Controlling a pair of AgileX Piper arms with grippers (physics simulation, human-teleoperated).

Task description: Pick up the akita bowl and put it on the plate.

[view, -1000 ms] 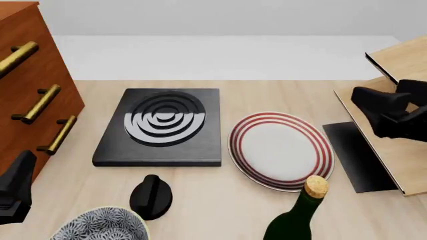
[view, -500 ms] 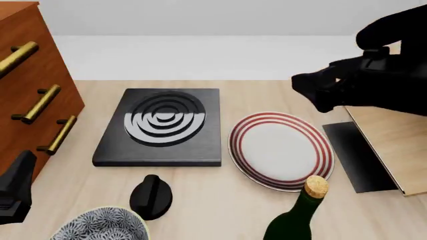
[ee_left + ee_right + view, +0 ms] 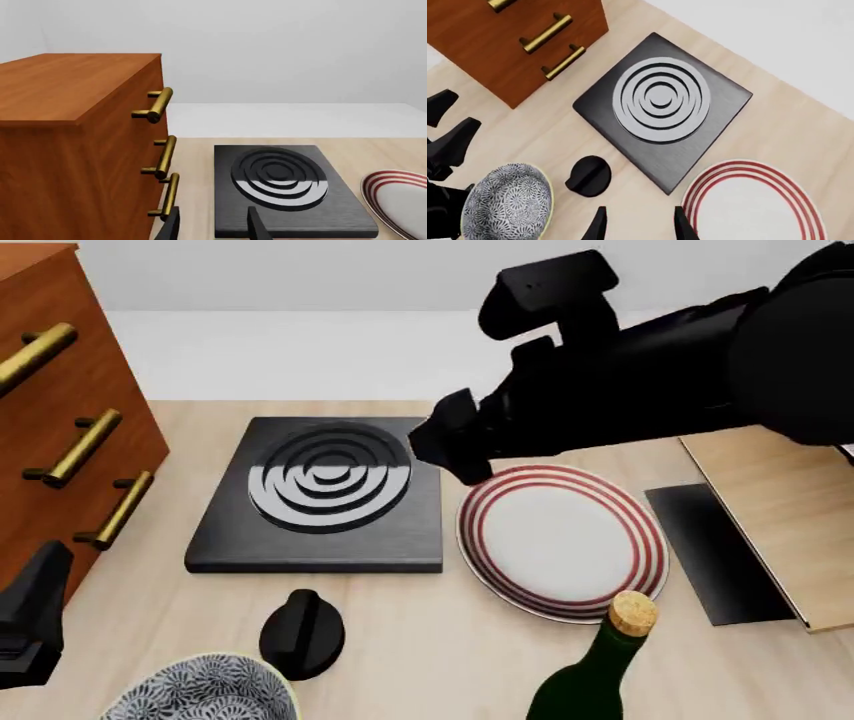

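Observation:
The akita bowl (image 3: 200, 692), patterned blue-grey and white inside, sits at the table's near left edge, partly cut off in the front view. In the right wrist view the akita bowl (image 3: 507, 207) is partly cut off too. The plate (image 3: 561, 540), white with red rings, lies right of centre. My right gripper (image 3: 447, 450) hangs high over the gap between the black slab and the plate; in its wrist view the right gripper (image 3: 639, 227) is open and holds nothing. My left gripper (image 3: 30, 625) rests at the near left beside the bowl; its wrist view shows the left gripper (image 3: 212, 230) open and empty.
A black square slab (image 3: 320, 495) with grey rings lies left of the plate. A black knob (image 3: 300, 635) stands just right of the bowl. A corked green bottle (image 3: 594, 670) stands at the near edge. A wooden drawer cabinet (image 3: 54, 420) fills the left, a wooden board (image 3: 787, 530) the right.
My right arm has swung from the right edge leftward and up over the table, ending above the slab's right side. The left arm, bowl and plate have not moved.

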